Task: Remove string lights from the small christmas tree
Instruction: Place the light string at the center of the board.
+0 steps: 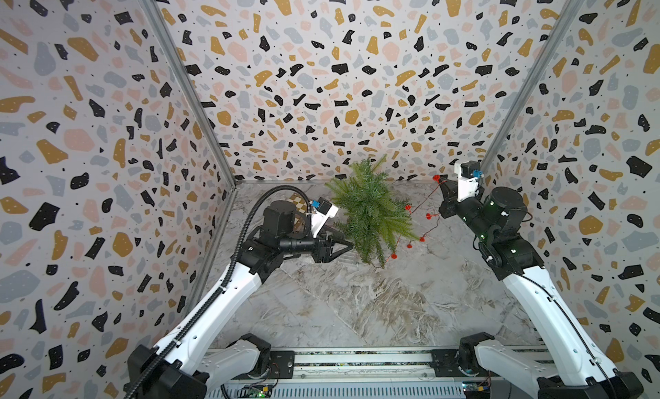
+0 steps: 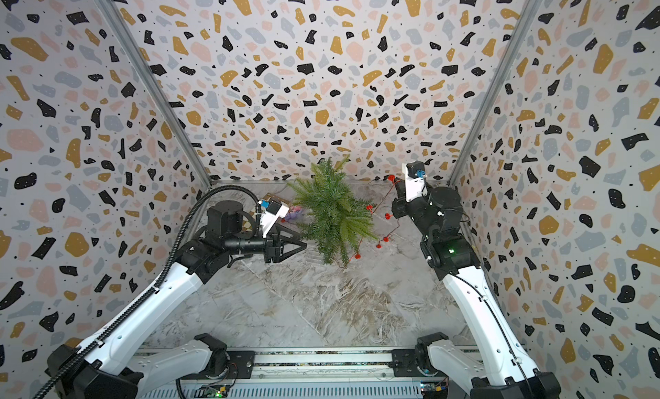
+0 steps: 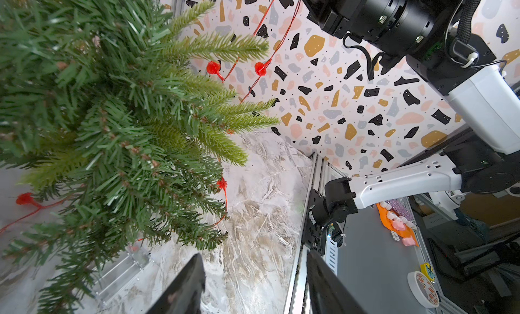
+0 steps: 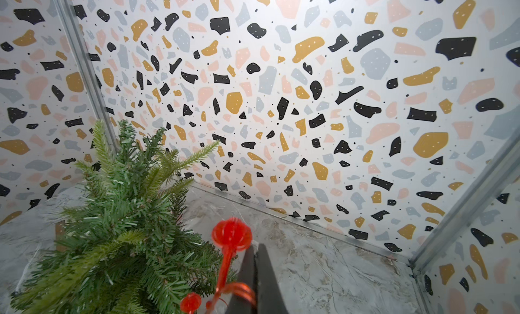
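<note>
One small green artificial Christmas tree [image 1: 371, 207] stands at the centre of both top views, its tip reaching up-frame to the terrazzo-patterned back wall [image 1: 321, 93]. One thin red-orange wire of string lights [image 1: 407, 207] runs from the tree's lower right branches up-frame to the right – six spiky red bulbs can be counted in a top view. The right gripper [image 4: 255, 259] is closed on that wire just below a bulb, near the back right corner of the walls. The left gripper [image 3: 253, 287] has its jaws apart and holds nothing, just beside the tree's left branches. The broadest stretch of grey marble tabletop [image 1: 357, 308] lies in the lower half – between the two arms.
</note>
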Controlling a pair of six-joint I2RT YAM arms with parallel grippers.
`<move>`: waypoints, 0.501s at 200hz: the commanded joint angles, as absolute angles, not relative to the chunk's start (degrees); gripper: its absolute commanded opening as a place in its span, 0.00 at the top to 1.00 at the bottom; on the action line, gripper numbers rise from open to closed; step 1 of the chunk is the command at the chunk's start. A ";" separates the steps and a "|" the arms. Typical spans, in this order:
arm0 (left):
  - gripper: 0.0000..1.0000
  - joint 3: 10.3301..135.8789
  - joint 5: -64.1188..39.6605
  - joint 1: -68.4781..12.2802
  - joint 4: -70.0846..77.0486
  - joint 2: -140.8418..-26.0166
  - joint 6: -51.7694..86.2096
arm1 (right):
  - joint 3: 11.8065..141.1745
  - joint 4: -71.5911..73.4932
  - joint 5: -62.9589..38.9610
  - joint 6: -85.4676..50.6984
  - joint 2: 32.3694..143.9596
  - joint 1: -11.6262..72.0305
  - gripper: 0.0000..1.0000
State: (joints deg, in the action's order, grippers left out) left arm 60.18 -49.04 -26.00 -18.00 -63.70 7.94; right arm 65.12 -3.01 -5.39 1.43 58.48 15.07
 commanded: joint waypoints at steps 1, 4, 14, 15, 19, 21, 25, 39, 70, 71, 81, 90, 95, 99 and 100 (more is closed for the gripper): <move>0.42 62.75 -50.10 -26.58 -16.61 -64.22 7.09 | 64.17 -4.44 1.04 -0.90 57.01 15.12 1.00; 0.42 62.75 -50.08 -26.71 -16.63 -64.25 7.03 | 63.82 -4.65 1.71 -1.27 56.89 15.12 1.00; 0.42 62.84 -49.98 -27.10 -16.76 -64.49 6.90 | 62.81 -5.28 3.41 -2.55 56.48 15.04 1.00; 0.43 62.84 -49.95 -27.17 -16.86 -64.50 6.88 | 62.69 -5.37 3.55 -2.68 56.41 15.03 1.00; 0.43 62.92 -49.73 -27.36 -17.02 -64.59 6.69 | 62.32 -5.55 4.13 -3.21 56.22 14.96 1.00; 0.42 62.97 -49.61 -27.45 -17.22 -64.64 6.55 | 62.14 -5.72 4.31 -3.46 56.11 14.95 1.00; 0.43 63.01 -49.30 -27.70 -17.48 -64.68 6.30 | 61.94 -6.07 4.74 -3.85 55.93 14.94 1.00; 0.43 63.05 -48.24 -28.70 -18.48 -64.69 5.30 | 61.65 -7.25 5.78 -5.08 55.11 14.94 1.00; 0.43 61.95 -47.22 -31.12 -19.66 -63.77 3.80 | 61.87 -10.53 6.03 -8.25 53.04 14.94 1.00; 0.43 61.91 -47.17 -31.25 -19.72 -63.75 3.70 | 61.83 -10.63 6.05 -8.34 52.98 14.94 1.00; 0.43 61.04 -46.77 -32.18 -20.04 -63.10 3.31 | 61.64 -11.96 5.89 -9.23 52.22 14.93 1.00; 0.43 59.99 -46.47 -33.02 -19.91 -62.40 3.21 | 61.40 -13.17 5.82 -9.85 51.38 15.01 1.00; 0.43 59.40 -46.14 -33.56 -19.67 -62.03 3.18 | 61.27 -13.99 5.76 -10.14 50.98 15.03 1.00; 0.43 58.85 -45.80 -34.00 -19.48 -61.70 3.25 | 61.14 -14.53 5.67 -10.39 50.62 15.03 1.00; 0.43 58.74 -45.71 -34.14 -19.41 -61.61 3.25 | 61.11 -14.60 5.60 -10.47 50.54 15.03 1.00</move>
